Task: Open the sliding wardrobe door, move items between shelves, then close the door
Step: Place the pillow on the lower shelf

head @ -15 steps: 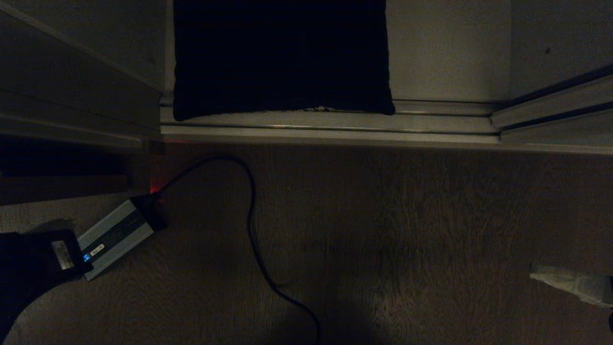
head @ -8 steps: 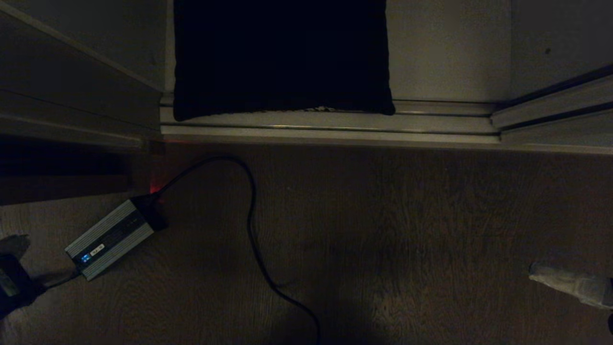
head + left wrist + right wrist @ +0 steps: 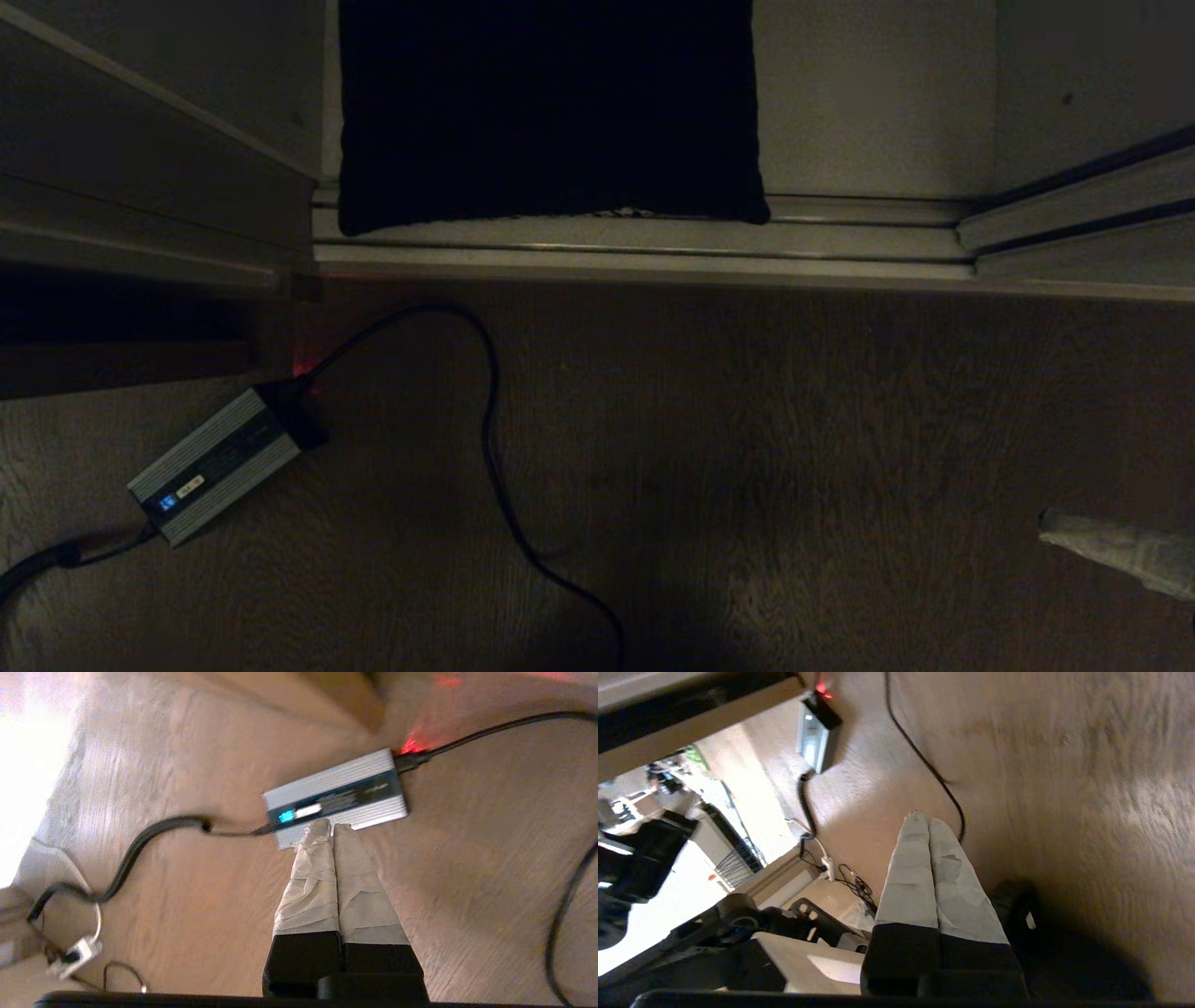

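A square black cushion (image 3: 551, 112) lies on the off-white bottom shelf (image 3: 868, 103) inside the wardrobe, its front edge at the floor track (image 3: 653, 247). The sliding wardrobe door (image 3: 1083, 201) stands at the right, leaving the opening in front of the cushion uncovered. My left gripper (image 3: 329, 826) is out of the head view. In its wrist view it hangs shut and empty over the floor. My right gripper (image 3: 1050, 525) pokes in at the lower right edge, low over the floor. Its taped fingers (image 3: 915, 858) are pressed together with nothing held.
A grey power brick (image 3: 219, 462) with a blue light lies on the wooden floor at the left. Its black cable (image 3: 490, 448) loops across the middle of the floor. Off-white panelling (image 3: 140, 187) flanks the opening on the left. My own base (image 3: 784, 961) shows in the right wrist view.
My left arm has drawn back from beside the power brick and left the head view at the lower left. The right gripper and the cushion have stayed put.
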Controlling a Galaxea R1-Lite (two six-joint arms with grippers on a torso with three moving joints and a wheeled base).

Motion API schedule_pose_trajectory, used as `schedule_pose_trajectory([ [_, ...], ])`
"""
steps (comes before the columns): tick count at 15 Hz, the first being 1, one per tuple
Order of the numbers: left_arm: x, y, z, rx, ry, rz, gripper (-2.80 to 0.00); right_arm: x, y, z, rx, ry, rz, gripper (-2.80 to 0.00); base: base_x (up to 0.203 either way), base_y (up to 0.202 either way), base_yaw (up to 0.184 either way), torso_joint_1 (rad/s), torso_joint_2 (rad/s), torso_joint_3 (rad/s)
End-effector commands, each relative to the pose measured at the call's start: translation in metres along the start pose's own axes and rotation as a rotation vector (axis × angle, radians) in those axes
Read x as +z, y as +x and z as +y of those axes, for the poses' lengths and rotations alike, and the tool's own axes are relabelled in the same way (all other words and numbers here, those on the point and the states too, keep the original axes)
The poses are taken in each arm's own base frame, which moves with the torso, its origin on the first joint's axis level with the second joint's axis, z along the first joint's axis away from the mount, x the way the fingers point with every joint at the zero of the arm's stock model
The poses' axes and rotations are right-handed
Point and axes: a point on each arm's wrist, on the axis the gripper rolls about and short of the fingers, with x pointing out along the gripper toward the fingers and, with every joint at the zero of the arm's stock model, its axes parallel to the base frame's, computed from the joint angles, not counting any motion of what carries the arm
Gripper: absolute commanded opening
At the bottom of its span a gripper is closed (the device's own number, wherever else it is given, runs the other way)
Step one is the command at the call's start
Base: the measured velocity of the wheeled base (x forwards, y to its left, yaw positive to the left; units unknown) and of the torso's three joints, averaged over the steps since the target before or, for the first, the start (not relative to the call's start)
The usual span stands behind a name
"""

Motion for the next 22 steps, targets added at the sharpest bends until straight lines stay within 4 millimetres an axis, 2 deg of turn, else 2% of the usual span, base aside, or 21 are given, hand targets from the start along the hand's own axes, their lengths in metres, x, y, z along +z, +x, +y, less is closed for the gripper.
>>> schedule_pose_trajectory([
  [1, -0.008, -0.011, 0.009, 0.031, -0.027, -0.041, -2.8, 0.002, -0.003, 0.004, 0.02, -0.008, -0.01, -2.8, 0.0, 0.0, 0.0, 0.0, 0.0, 0.0],
  [4, -0.014, -0.028, 0.02, -0.005, -0.066, -0.12, -2.8, 0.003, -0.01, 0.012, 0.063, -0.029, -0.019, -2.8, 0.0, 0.0, 0.0, 0.0, 0.0, 0.0],
  [8, -0.056, -0.042, 0.031, -0.025, -0.047, -0.137, -2.8, -0.001, -0.017, 0.014, 0.077, -0.032, -0.015, -2.8, 0.0, 0.0, 0.0, 0.0, 0.0, 0.0],
  [13, -0.089, -0.055, 0.031, -0.418, 0.136, -0.023, -2.8, -0.003, -0.019, 0.014, 0.082, -0.037, -0.016, -2.8, 0.0, 0.0, 0.0, 0.0, 0.0, 0.0],
  [14, -0.091, -0.057, 0.031, -0.481, 0.193, -0.013, -2.8, -0.006, -0.019, 0.012, 0.077, -0.034, -0.009, -2.8, 0.0, 0.0, 0.0, 0.0, 0.0, 0.0],
  [16, -0.092, -0.058, 0.03, -0.527, 0.196, -0.013, -2.8, -0.008, -0.02, 0.012, 0.085, -0.051, -0.004, -2.8, 0.0, 0.0, 0.0, 0.0, 0.0, 0.0],
  [18, -0.1, -0.055, 0.029, -0.535, 0.19, 0.011, -2.8, -0.009, -0.024, 0.014, 0.094, -0.07, -0.02, -2.8, 0.0, 0.0, 0.0, 0.0, 0.0, 0.0],
  [22, -0.1, -0.055, 0.029, -0.533, 0.179, 0.008, -2.8, -0.012, -0.027, 0.013, 0.097, -0.072, -0.023, -2.8, 0.0, 0.0, 0.0, 0.0, 0.0, 0.0],
])
